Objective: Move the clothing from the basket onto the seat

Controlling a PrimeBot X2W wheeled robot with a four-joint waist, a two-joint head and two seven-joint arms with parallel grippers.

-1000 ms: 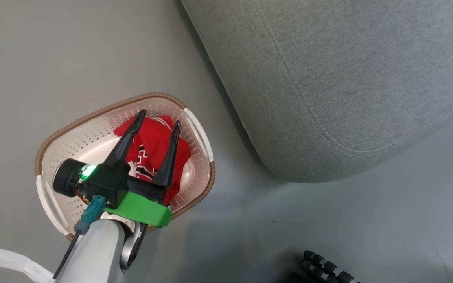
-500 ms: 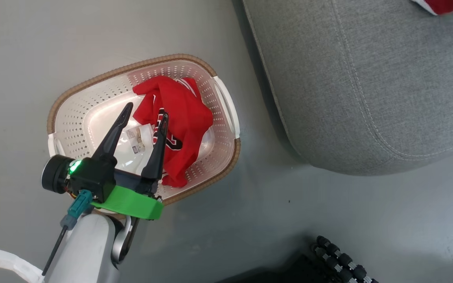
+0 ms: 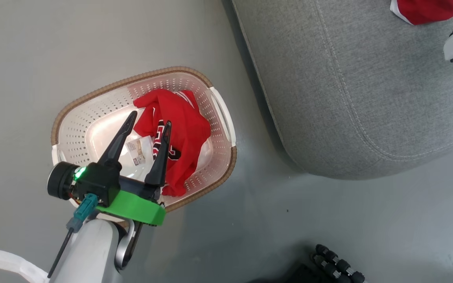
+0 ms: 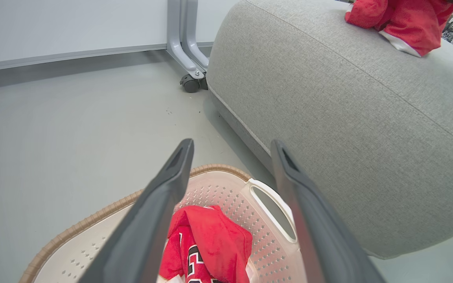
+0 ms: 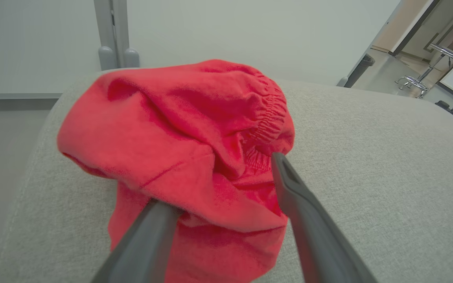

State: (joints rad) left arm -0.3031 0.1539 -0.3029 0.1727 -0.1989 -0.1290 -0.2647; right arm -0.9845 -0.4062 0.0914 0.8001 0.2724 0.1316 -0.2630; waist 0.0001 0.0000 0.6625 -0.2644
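Progress looks about half, by my judgement. One red garment lies bunched on the seat, directly ahead of the right gripper. Its fingers stand apart, with the cloth between them and draped over one tip (nothing looks pinched). The second garment sits in the basket, beneath and just past the tips of the left gripper, whose fingers are spread wide and empty above it. Left to do: grasp that one and carry it to the seat.
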